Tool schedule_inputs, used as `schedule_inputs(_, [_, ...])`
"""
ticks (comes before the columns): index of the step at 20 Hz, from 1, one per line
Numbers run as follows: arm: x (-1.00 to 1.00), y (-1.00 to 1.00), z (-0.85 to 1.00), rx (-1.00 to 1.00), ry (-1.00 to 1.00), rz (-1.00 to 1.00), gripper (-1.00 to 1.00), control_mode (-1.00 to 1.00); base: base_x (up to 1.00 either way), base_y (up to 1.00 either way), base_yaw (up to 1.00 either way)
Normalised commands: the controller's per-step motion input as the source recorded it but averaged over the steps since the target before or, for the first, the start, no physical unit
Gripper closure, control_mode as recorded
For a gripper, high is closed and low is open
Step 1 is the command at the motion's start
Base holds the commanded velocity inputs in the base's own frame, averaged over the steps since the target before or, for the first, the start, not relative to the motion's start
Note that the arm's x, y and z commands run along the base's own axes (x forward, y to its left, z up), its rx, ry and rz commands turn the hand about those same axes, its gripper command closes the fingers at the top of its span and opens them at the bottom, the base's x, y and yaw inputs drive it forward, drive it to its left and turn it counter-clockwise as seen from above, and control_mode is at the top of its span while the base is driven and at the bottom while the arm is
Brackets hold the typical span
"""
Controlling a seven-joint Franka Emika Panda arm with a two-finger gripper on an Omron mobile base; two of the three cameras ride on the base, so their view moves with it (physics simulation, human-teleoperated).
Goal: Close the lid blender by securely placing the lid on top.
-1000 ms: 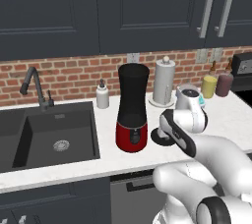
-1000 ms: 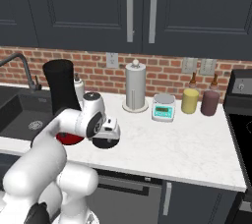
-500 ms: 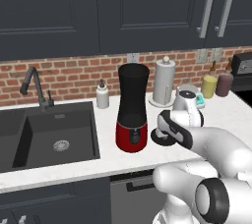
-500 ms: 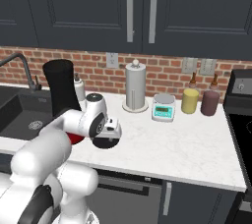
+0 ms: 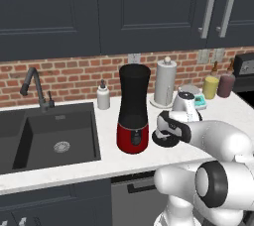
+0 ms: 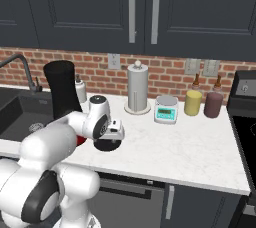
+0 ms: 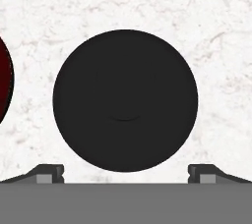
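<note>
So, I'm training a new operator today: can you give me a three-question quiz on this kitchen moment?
1. True or false: the lid already sits on the blender.
2. The gripper is: A) open above the lid, B) shut on the lid, C) over the sink.
3. What does the lid rest on?

Key:
1. False, it lies beside the blender.
2. A.
3. The counter.

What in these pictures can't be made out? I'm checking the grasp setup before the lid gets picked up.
- Flat round black lid: raised knob indistinct in the hand view; mostly covered by the wrist in both base views.
- Red-based blender: jar's inside too dark to make out.
</note>
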Motion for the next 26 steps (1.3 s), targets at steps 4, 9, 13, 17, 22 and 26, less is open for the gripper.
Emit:
schedule_inputs(4, [0.15, 0.00, -0.11, 0.00, 0.00, 0.02, -1.00, -1.00, 0.00, 0.00, 0.00])
schedule_inputs(9, [0.15, 0.00, -0.13, 0.00, 0.00, 0.02, -1.00, -1.00, 0.00, 0.00, 0.00])
schedule_inputs(13, [0.14, 0.00, -0.15, 0.00, 0.00, 0.02, -1.00, -1.00, 0.00, 0.00, 0.00])
schedule_inputs(17, [0.15, 0.00, -0.16, 0.00, 0.00, 0.02, -1.00, -1.00, 0.00, 0.00, 0.00])
schedule_inputs(22, [0.16, 0.00, -0.15, 0.00, 0.00, 0.02, -1.00, -1.00, 0.00, 0.00, 0.00])
schedule_inputs(26, [0.15, 0.00, -0.12, 0.00, 0.00, 0.02, -1.00, -1.00, 0.00, 0.00, 0.00])
